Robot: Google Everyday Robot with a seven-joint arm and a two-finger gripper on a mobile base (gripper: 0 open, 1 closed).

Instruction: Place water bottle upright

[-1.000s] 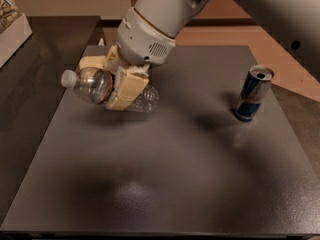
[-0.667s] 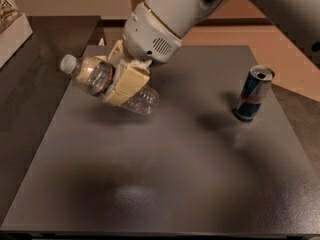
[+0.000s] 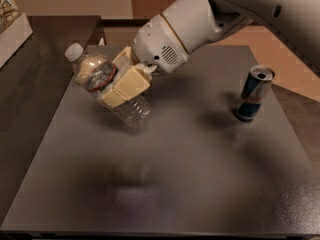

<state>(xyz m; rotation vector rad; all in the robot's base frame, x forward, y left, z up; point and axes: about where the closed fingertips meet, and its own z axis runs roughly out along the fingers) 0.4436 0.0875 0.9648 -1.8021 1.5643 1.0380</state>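
Note:
The water bottle [image 3: 97, 76] is a clear ribbed plastic bottle with a white cap at the upper left and a label band edged in red. It is tilted, cap up-left and base down-right, held above the dark table [image 3: 190, 184]. My gripper [image 3: 120, 81] is shut on the bottle around its middle, with cream-coloured fingers [image 3: 127, 86] over the label. The white arm reaches in from the upper right.
A blue-and-silver drink can [image 3: 252, 94] stands upright at the right side of the table. A second dark surface lies to the left, with a white box [image 3: 12, 29] at the far left edge.
The gripper has turned the bottle from nearly lying sideways toward upright, with the cap rising. The can has not moved.

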